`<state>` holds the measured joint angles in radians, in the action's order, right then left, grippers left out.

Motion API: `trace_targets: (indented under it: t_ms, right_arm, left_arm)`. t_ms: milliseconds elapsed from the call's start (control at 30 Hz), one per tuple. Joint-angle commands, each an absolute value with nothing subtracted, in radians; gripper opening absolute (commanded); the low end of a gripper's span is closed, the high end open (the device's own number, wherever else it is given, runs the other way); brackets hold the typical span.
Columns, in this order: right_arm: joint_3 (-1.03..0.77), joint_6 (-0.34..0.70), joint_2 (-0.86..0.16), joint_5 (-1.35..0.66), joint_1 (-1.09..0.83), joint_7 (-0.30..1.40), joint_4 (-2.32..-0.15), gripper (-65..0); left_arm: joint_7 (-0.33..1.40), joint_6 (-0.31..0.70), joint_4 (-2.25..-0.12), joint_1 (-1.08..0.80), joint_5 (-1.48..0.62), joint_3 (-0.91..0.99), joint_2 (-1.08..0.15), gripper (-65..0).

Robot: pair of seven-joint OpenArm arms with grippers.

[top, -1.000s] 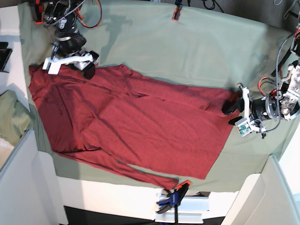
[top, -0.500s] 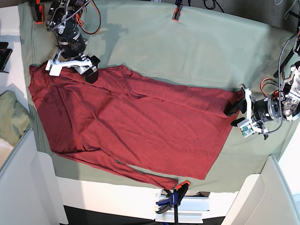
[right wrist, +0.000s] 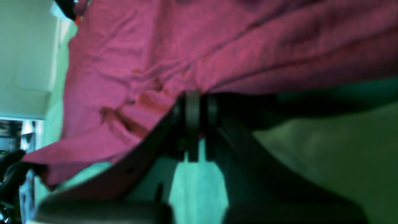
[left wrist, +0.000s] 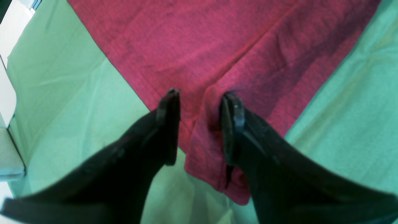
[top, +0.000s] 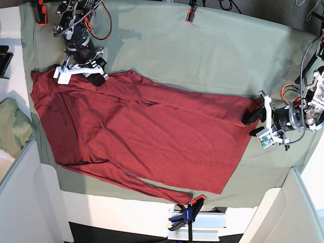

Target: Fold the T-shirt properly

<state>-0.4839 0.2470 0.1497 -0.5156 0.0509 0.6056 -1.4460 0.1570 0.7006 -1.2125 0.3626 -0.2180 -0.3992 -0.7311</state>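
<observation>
The dark red T-shirt is lying spread on the pale green cloth covering the surface. The right claw is clenching its far edge; the left claw is straddling a hem fold, jaws parted. A bundled green cloth is sitting beside it, and a clamp is gripping the near edge.

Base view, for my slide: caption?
Right gripper pinches dark red knit T-shirt; left gripper straddles its opposite edge.
</observation>
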Motion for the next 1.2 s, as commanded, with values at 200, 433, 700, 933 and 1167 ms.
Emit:
trace_targets:
  t_ms: [200, 433, 700, 933, 1167]
  right_arm:
    - [-0.478, 0.288, 0.149, -0.575, 0.080, 0.593, -1.463, -65.0]
    - [-0.478, 0.289, 0.149, -0.558, 0.160, 0.588, -1.463, -65.0]
    - [-0.477, 0.289, 0.148, -0.433, 0.223, 0.572, -1.462, -65.0]
    - [-0.477, 0.289, 0.147, -0.400, 0.221, 0.557, -1.462, -36.9]
    - [-0.477, 0.289, 0.119, -0.395, 0.221, 0.521, -1.462, -33.8]
  left_arm:
    - [0.139, 0.698, -1.225, 0.390, -0.251, -0.389, -0.788, -39.4]
    - [0.138, 0.698, -1.225, 0.390, -0.251, -0.389, -0.815, -39.4]
    - [0.138, 0.698, -1.225, 0.390, -0.251, -0.389, -0.815, -39.4]
    - [0.139, 0.698, -1.225, 0.390, -0.251, -0.389, -0.815, -39.4]
    - [0.139, 0.698, -1.227, 0.390, -0.252, -0.389, -0.821, -39.4]
